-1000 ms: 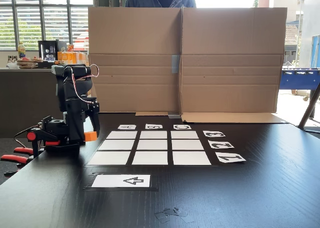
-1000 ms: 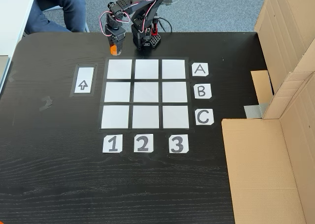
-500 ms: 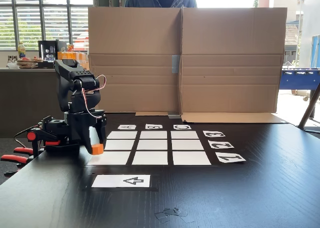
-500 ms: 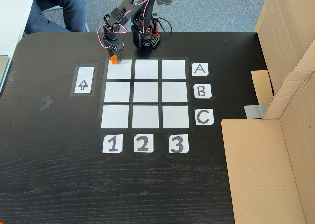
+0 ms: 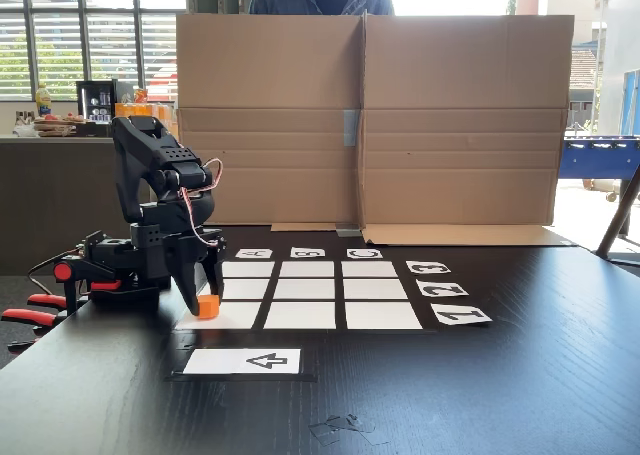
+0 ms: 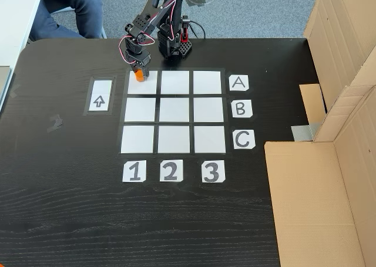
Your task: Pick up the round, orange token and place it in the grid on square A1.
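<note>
1. The black arm reaches down over the near-left corner of the grid (image 5: 300, 293), as the low fixed view has it; its gripper (image 5: 207, 302) points at the table.
2. The two fingers stand either side of the orange token (image 5: 208, 307), slightly spread. I cannot tell whether they grip it or have let go.
3. Seen from above, the token (image 6: 139, 76) sits on square A1 (image 6: 144, 85), near that cell's upper-left edge, in line with the "A" card (image 6: 238, 83) and the "1" card (image 6: 134, 171).
4. Whether the token rests flat on the paper is hard to judge; its underside looks level with the cell.
5. The arrow card (image 6: 100, 95) lies just left of the grid in that same view, apart from the token.
6. A cardboard screen (image 5: 370, 115) stands behind the black table (image 5: 500, 385), with a person behind it.
</note>
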{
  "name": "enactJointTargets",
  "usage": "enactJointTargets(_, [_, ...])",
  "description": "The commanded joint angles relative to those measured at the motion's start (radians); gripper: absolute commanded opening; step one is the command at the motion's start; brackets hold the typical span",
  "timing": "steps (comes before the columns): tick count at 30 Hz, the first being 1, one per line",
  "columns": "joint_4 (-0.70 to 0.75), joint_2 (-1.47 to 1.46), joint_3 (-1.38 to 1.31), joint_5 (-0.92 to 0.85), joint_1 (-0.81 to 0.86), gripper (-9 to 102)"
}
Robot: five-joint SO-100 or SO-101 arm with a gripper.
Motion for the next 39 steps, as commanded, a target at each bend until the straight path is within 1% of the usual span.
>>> enactJointTargets(1, [-0.009, -0.002, 0.000, -0.005, -0.025, 9])
enactJointTargets(6, [-0.017, -0.003, 0.014, 0.000, -0.043, 9])
enactJointTargets(11, [-0.080, -0.003, 0.054, 0.000, -0.046, 9])
enactJointTargets(21, [-0.086, -0.003, 0.055, 0.002, -0.046, 10])
enactJointTargets(32, [-0.103, -0.011, 0.055, 0.012, -0.038, 26])
enactJointTargets(39, [-0.107, -0.006, 0.048, 0.012, -0.032, 31])
